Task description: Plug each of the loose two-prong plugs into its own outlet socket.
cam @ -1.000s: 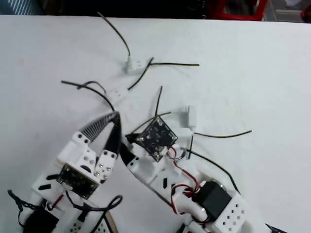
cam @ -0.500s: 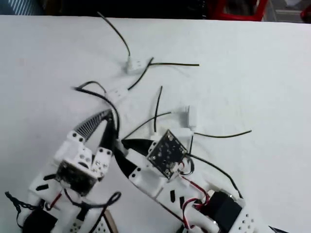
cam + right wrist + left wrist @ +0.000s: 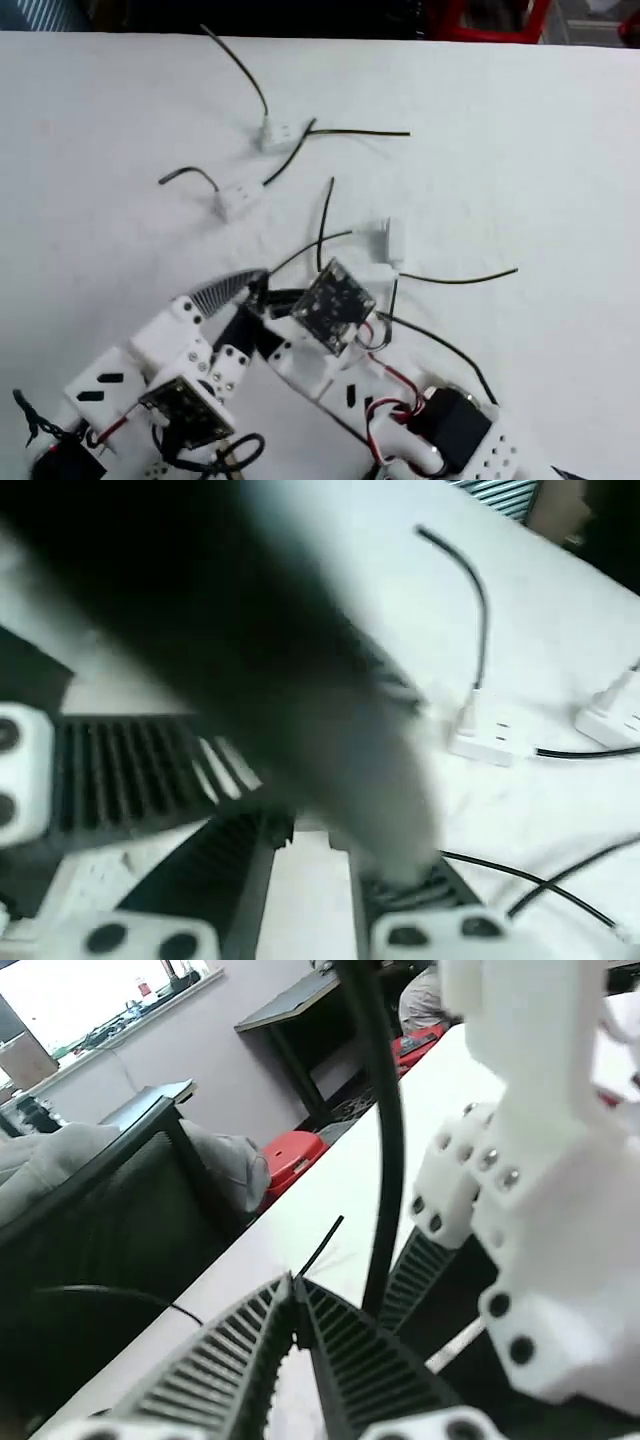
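Overhead, plugs (image 3: 238,198) lie loose; close-up, left end effector (image 3: 295,1305) is closed.

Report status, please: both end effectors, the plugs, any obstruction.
Left end effector shut, right end effector close beside it. White connector and two more lie farther out. Black wire crosses close by the left end effector.

I see a matt white table (image 3: 540,140), possibly cloth. The plugs (image 3: 278,133) are smooth white plastic and the cords (image 3: 360,132) are black, slightly glossy. The left gripper (image 3: 295,1302) has ribbed black plastic fingers (image 3: 365,1365).
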